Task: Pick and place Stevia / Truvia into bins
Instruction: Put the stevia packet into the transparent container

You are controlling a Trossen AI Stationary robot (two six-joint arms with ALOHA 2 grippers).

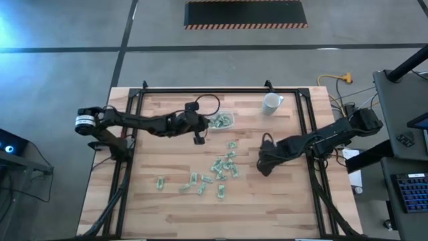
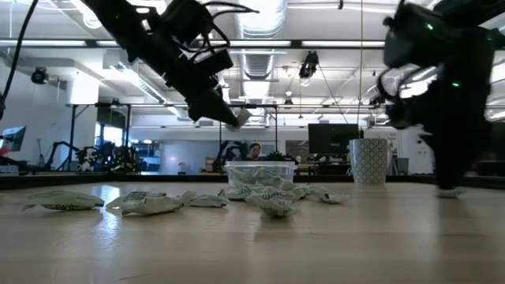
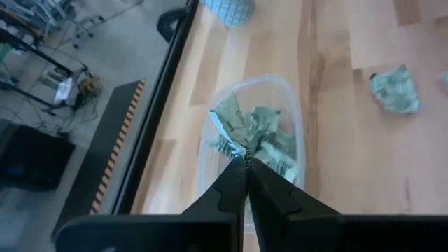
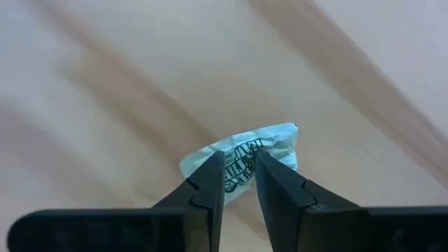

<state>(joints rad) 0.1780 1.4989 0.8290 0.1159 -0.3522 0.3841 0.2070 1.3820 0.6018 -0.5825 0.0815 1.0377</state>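
Note:
Several light green and white Stevia packets (image 1: 217, 167) lie scattered on the wooden table, and more fill the clear shallow bin (image 1: 222, 120) near the far edge. My left gripper (image 3: 246, 159) hovers above the bin (image 3: 290, 98), at its left rim, shut on one packet. In the low view the left gripper (image 2: 230, 117) is well above the bin (image 2: 260, 170). My right gripper (image 4: 240, 171) is down at the table, right of the scattered packets, part open around a single crumpled packet (image 4: 276, 143). In the high view the right gripper (image 1: 265, 169) hides that packet. My left gripper pinches one packet (image 3: 229, 119) by its edge between the two fingertips, coming slanting down from the table's left. The packet is lifted clear, sticks out past the tips and hangs over the bin. My right gripper straddles the crumpled packet across its middle (image 4: 240, 162) with both fingers, from above pointing down. The packet's ends stick out on either side. Whether it is off the table, I cannot tell.
A white patterned cup (image 1: 271, 103) stands near the far edge, right of the bin. Loose packets (image 2: 142, 203) spread across the table's middle and toward its near left. A black frame rail (image 3: 164, 105) runs along the far edge. Bare wood lies on the near side.

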